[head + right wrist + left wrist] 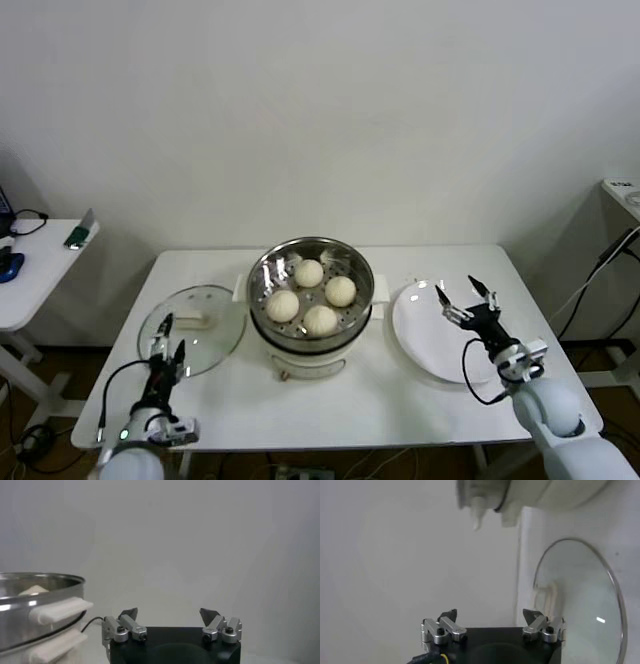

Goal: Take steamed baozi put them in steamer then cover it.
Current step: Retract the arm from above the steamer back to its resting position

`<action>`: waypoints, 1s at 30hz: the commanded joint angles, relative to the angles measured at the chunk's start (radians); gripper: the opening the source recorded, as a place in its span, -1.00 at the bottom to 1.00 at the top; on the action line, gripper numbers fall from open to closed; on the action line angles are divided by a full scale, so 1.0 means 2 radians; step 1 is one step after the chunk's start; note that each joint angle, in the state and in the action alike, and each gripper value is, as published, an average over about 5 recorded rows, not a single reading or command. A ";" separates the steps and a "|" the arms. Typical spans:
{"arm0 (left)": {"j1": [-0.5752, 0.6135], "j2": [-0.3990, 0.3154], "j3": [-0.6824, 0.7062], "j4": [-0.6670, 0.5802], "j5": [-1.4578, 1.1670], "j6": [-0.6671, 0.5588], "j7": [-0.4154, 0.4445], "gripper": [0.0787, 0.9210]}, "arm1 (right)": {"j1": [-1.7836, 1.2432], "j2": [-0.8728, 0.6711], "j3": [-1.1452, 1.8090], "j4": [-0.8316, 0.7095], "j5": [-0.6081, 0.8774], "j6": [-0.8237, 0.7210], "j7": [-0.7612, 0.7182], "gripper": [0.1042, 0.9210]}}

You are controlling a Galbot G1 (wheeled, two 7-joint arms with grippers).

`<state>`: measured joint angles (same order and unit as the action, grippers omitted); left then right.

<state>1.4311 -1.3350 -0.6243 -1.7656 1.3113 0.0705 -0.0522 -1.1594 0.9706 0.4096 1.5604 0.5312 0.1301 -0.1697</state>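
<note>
The steamer (pixel 311 270) is seen as polished, mirror-bright steel with a perforated floor, seated on a glossy white base that looks like plastic, and the steamed baozi (pixel 320 319) inside it are smooth, matt, cream-white dough. The cover (pixel 192 327) is noted as clear glass with a thin metal rim and a cream, plastic-looking bar handle, lying on the smooth white table (pixel 400 400). A glossy white plate (pixel 425 335) is recorded, and each hand, left hand (pixel 166 338) and right hand (pixel 465 291), shows silvery metal fingers with black tips on a matt black body.

baozi (pixel 309 272): 4 | steamer (pixel 262 275): 1 | cover (pixel 215 305): 1 | plate (pixel 425 335): 1
</note>
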 commanded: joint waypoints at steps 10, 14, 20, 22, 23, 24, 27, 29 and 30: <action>-0.158 0.006 0.016 0.212 0.094 -0.031 -0.047 0.77 | -0.017 0.025 0.015 -0.016 -0.038 -0.002 0.010 0.76; -0.175 0.005 0.016 0.235 0.095 -0.032 -0.049 0.77 | -0.022 0.024 0.020 -0.015 -0.038 -0.001 0.010 0.76; -0.194 -0.002 0.013 0.263 0.104 -0.032 -0.053 0.77 | -0.021 0.025 0.017 -0.019 -0.045 0.000 0.010 0.76; -0.200 -0.003 0.012 0.270 0.106 -0.031 -0.056 0.77 | -0.020 0.027 0.014 -0.019 -0.048 0.000 0.010 0.76; -0.203 -0.003 0.011 0.273 0.107 -0.031 -0.057 0.77 | -0.020 0.028 0.014 -0.020 -0.049 0.001 0.010 0.76; -0.206 -0.003 0.011 0.276 0.105 -0.030 -0.057 0.77 | -0.019 0.028 0.013 -0.020 -0.050 0.001 0.010 0.76; -0.213 -0.002 0.012 0.284 0.102 -0.030 -0.060 0.77 | -0.019 0.031 0.012 -0.022 -0.054 0.001 0.010 0.76; -0.221 -0.002 0.011 0.289 0.093 -0.029 -0.062 0.77 | -0.019 0.032 0.012 -0.024 -0.057 0.002 0.010 0.76; -0.225 -0.002 0.011 0.291 0.088 -0.029 -0.063 0.77 | -0.019 0.033 0.012 -0.024 -0.058 0.002 0.010 0.76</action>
<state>1.0590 -1.3350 -0.5995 -1.2727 1.4957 0.0142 -0.1589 -1.1952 1.0297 0.4331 1.5173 0.4343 0.1335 -0.1515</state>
